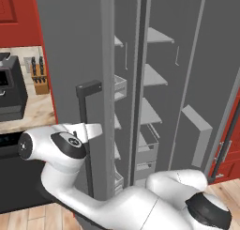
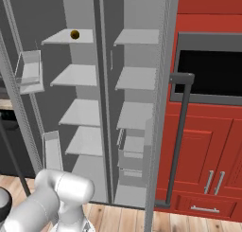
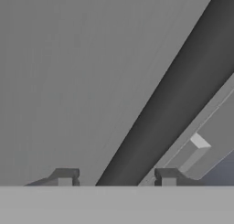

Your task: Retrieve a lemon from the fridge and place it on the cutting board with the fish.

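The fridge point(image 2: 137, 60) stands with both doors swung open, so the opening step looks done. The lemon point(image 2: 74, 34) sits on the top shelf of the fridge's left half, near that shelf's middle and untouched. Below it the other shelves look bare, with clear bins on the doors and drawers low on the right.

The gripper point(image 3: 116, 183) is at the left door's bar handle point(image 3: 169, 104). In the hand view its two finger tips stand one on each side of the dark bar with a gap showing between each tip and the bar, so the fingers are apart and hold nothing (a let-go of the handle, as I judge it). In the left base view the arm's hand is at the handle, on that door's outer face.

Left to do: reach up to the top shelf, grasp the lemon, carry it away from the fridge and set it on the cutting board beside the fish.
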Available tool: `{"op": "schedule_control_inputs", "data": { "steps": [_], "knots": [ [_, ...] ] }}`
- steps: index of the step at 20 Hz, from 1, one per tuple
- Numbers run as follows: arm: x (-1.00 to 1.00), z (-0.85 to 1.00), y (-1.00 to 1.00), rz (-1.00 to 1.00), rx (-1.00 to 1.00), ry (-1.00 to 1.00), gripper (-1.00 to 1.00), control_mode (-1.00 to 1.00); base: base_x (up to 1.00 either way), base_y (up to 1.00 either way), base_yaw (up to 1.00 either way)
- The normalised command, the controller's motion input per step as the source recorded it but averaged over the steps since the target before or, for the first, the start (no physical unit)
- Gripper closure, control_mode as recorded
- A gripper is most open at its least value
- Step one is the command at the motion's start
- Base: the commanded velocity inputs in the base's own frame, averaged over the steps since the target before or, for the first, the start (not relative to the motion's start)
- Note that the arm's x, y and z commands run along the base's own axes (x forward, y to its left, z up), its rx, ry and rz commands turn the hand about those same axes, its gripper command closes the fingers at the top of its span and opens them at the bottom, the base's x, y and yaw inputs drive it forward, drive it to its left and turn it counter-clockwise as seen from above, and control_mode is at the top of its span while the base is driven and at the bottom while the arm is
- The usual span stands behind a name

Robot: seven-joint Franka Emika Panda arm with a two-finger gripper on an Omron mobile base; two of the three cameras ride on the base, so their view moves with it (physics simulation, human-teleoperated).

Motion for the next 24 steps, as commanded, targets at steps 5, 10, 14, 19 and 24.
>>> {"op": "schedule_control_inputs", "data": {
  "steps": [5,10,14,19,24],
  "knots": [
    [0.0,0.0,0.14,-0.01,0.0,0.0,-1.0,-1.0,0.0,0.0,0.0],
    [0.01,0.0,0.4,-0.08,0.0,0.0,-1.0,-1.0,0.0,0.0,0.0],
    [-0.01,0.0,0.46,-0.11,-0.01,0.0,-1.0,-1.0,0.0,0.0,0.0],
    [-0.42,0.0,0.06,-0.09,0.0,0.0,-1.0,-1.0,0.0,0.0,0.0],
    [-0.49,0.01,0.05,-0.11,0.0,0.0,-1.0,-1.0,0.0,0.0,0.0]
  ]
}}
